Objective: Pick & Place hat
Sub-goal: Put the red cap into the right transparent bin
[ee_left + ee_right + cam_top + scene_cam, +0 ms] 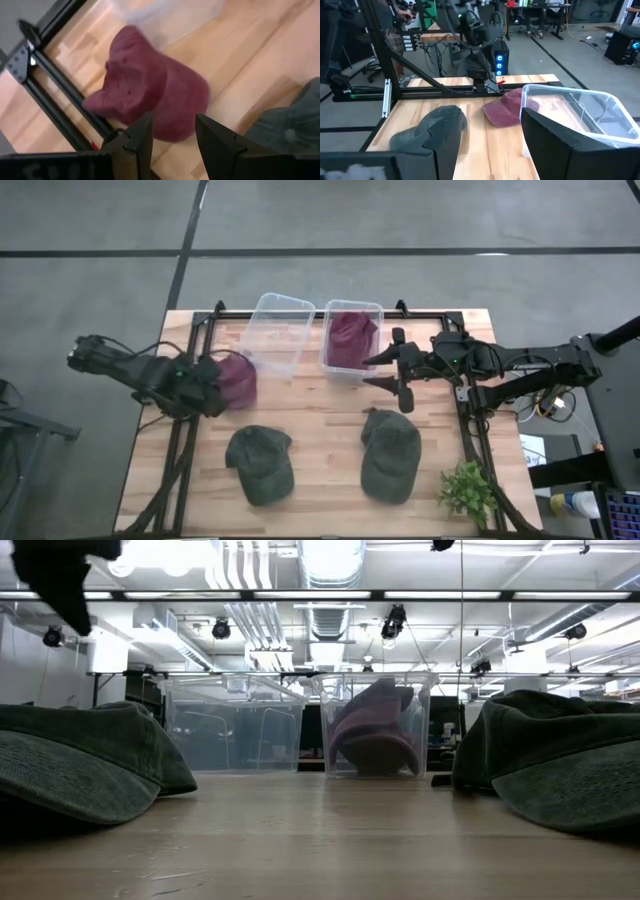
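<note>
1. The maroon hat (237, 380) is seen lying on the wooden table (320, 450) near its left side, just beside the empty clear bin (272, 332); a second maroon hat (349, 337) is already lying in the right clear bin (352, 335); two green hats are left on the near half of the table, one to the left (260, 463) and one to the right (390, 453).
2. The maroon hat is judged to be light, soft and floppy; the crown is expected to collapse under a pinch, so a fold of the crown fabric or the stiffer brim edge is thought the best place to be gripped; nothing fragile or slippery is suggested by the cloth.
3. The left gripper (172, 137) is held well above the maroon hat, its fingers parted by a moderate gap and closed on nothing; the hat is not touched.
4. The right gripper (385, 370) is held above the table beside the right clear bin, its fingers about half open with nothing between them.
5. The black frame rail (55, 95) runs close to the hat on the table's left edge and could be struck on a low approach; the wall of the empty bin must be cleared when the hat is carried over; a small green plant (466, 492) stands at the near right corner, well apart from this work.
</note>
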